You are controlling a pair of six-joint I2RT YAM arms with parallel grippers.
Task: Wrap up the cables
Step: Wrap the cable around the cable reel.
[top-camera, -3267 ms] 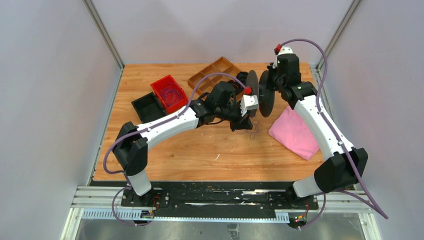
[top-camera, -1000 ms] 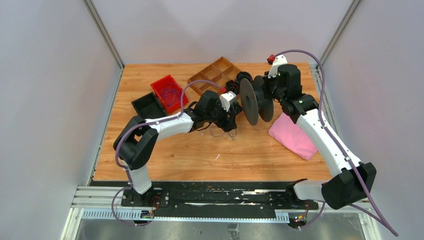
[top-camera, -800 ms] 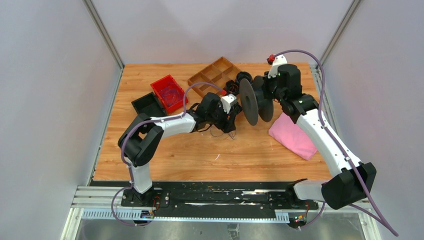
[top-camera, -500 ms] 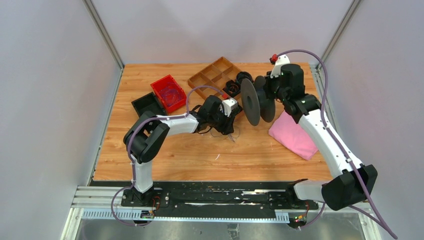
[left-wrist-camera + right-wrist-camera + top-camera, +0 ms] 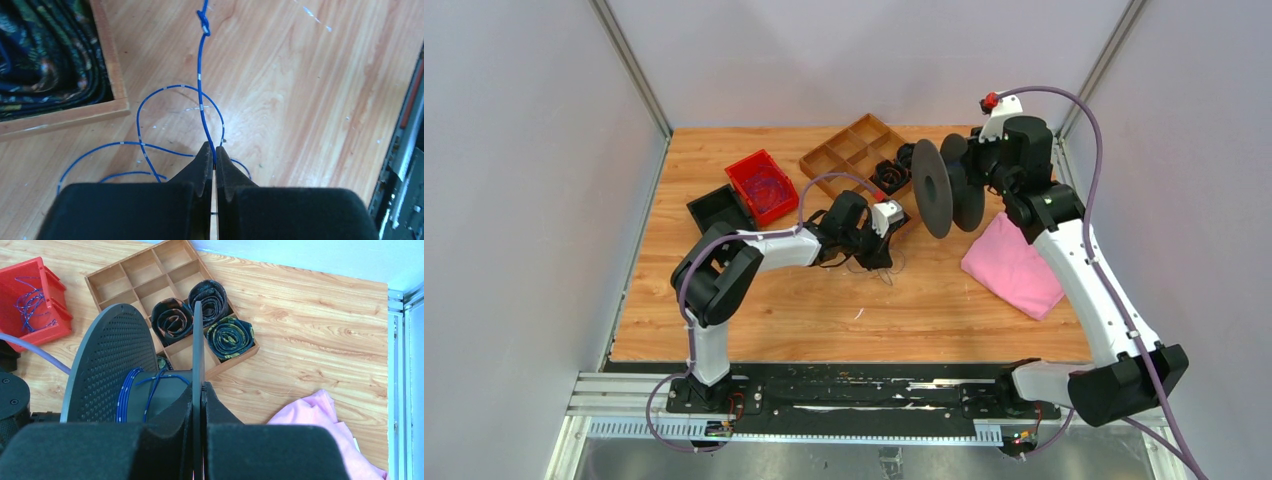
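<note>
Spanning the whole workspace is the wooden counter (image 5: 824,310), with both arms reaching toward its far half. Held in the air above the far right part of the counter is a dark grey round spool (image 5: 107,365), standing on edge with its perforated flanges upright. The right gripper (image 5: 198,386) is clenched on the thin rim of the flange nearer its camera. A few turns of thin cable lie around the spool's hub (image 5: 132,390).

A crumpled pink cloth (image 5: 1014,265) lies near the right edge, below the spool in the top view. A wooden divided tray (image 5: 145,260) sits at the far edge near its middle. Four of its compartments nearest the spool each hold a dark rolled item (image 5: 230,337). To the left of the tray stands a red bin (image 5: 762,185) with a tangle of thin wire inside, and a black bin (image 5: 717,212) sits just beside it, toward the left edge.

The left gripper (image 5: 214,150) is low over the middle of the counter, its jaws pinched together on the cable (image 5: 201,90). That cable reads blue in the wrist view. It loops loosely on the wood just beside the tray's corner, and one strand runs away from the fingertips to a small knot.
</note>
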